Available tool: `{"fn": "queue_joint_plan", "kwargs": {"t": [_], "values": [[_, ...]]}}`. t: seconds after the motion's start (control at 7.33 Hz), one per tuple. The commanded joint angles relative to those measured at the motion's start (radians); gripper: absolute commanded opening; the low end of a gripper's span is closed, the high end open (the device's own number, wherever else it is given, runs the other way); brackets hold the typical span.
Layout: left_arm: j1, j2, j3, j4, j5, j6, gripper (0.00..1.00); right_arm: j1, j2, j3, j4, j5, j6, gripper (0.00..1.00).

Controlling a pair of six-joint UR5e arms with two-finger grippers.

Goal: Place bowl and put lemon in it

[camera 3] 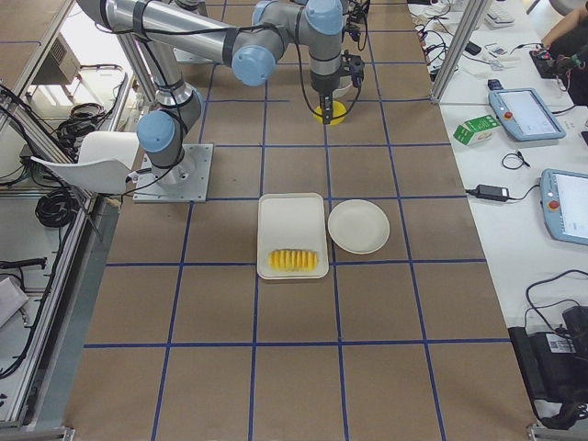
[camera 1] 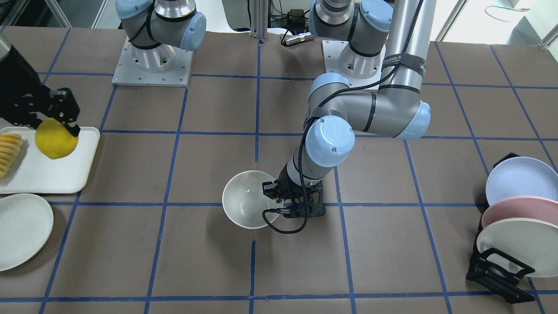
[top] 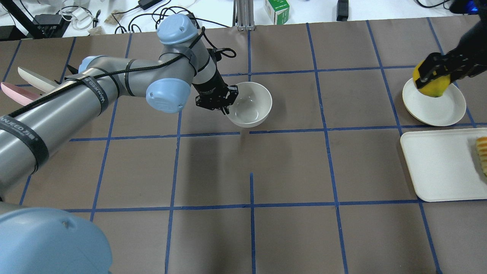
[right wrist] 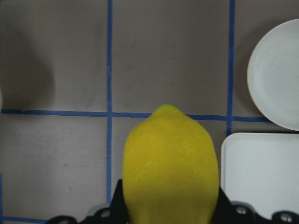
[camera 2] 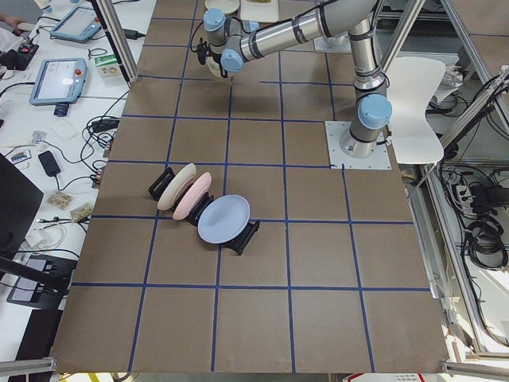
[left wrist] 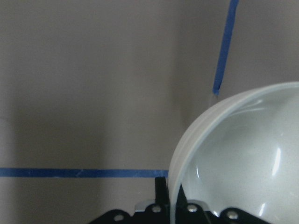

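Left gripper (top: 226,102) clamped on bowl (top: 252,108) rim, 1 finger inside, 1 outside. Bowl upright, empty, near table centre; resting or lifted, cannot tell. Right gripper (top: 433,76) grasping lemon (camera 1: 52,140), held in air near tray (camera 1: 52,174) corner, well apart from bowl. Sliced food (camera 1: 8,152) on tray; plate (camera 1: 22,231) beside tray.

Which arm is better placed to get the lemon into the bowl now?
Right. The right gripper already holds the lemon off the table, while the left gripper is clamped on the rim of the bowl at mid-table.
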Motion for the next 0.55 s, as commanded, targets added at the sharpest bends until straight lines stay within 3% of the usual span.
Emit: {"fn": "queue_joint_plan", "kwargs": {"t": [0.0,0.27,0.41], "values": [[-0.008,-0.010,-0.060,0.070,0.003,-0.001,0.00,0.141,0.016,0.011,-0.023,0.001,0.192,0.06],[-0.004,-0.016,-0.063,0.069,0.003,-0.004,0.00,0.212,0.044,0.022,-0.060,0.004,0.319,0.06],[-0.002,-0.009,-0.063,0.067,0.009,0.001,0.25,0.272,0.070,0.048,-0.159,-0.005,0.421,0.06]]}}
